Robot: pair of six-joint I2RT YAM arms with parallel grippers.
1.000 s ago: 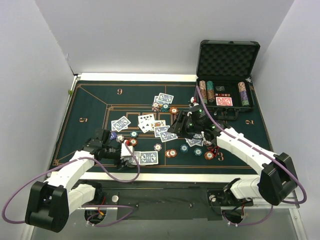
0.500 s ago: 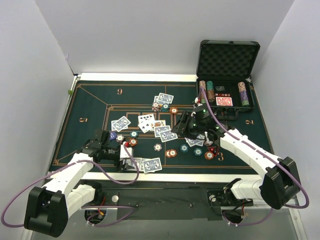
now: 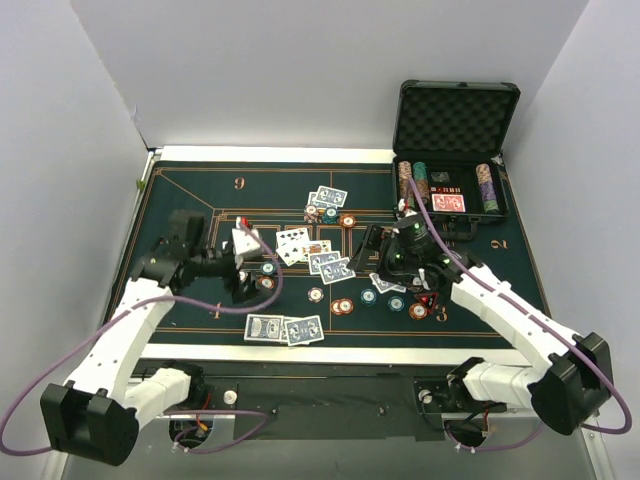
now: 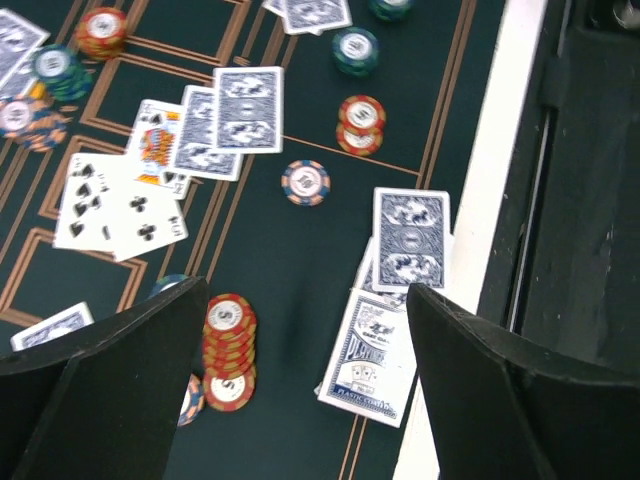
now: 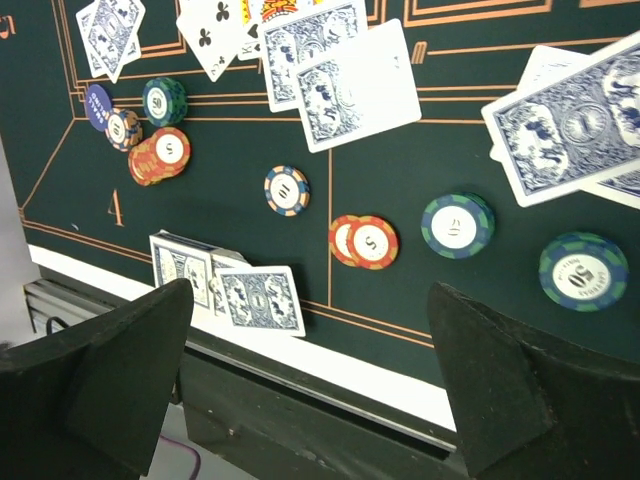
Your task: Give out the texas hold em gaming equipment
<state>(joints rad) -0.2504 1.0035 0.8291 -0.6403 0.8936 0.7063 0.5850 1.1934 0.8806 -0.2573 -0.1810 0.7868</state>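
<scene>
The left pincer [image 4: 306,290] and right pincer [image 5: 310,292] both hang wide and empty over the green surface [image 3: 180,205]. Blue-backed cards [image 3: 284,328] and chips [image 3: 342,306] lie spread across several seats. The dealing looks well along, though more stacks sit racked in the black case [image 3: 455,120].

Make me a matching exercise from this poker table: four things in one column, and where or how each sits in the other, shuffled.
1. black foam-lined hard case
2. red-backed card deck
3. white-faced playing cards
4. blue-backed playing cards nearest the arms

a. face up, middle of the dark green mat
b. lid raised, far right corner
c. inside the case
d. face down, at the mat's near edge

Pairs: 1-b, 2-c, 3-a, 4-d
</scene>
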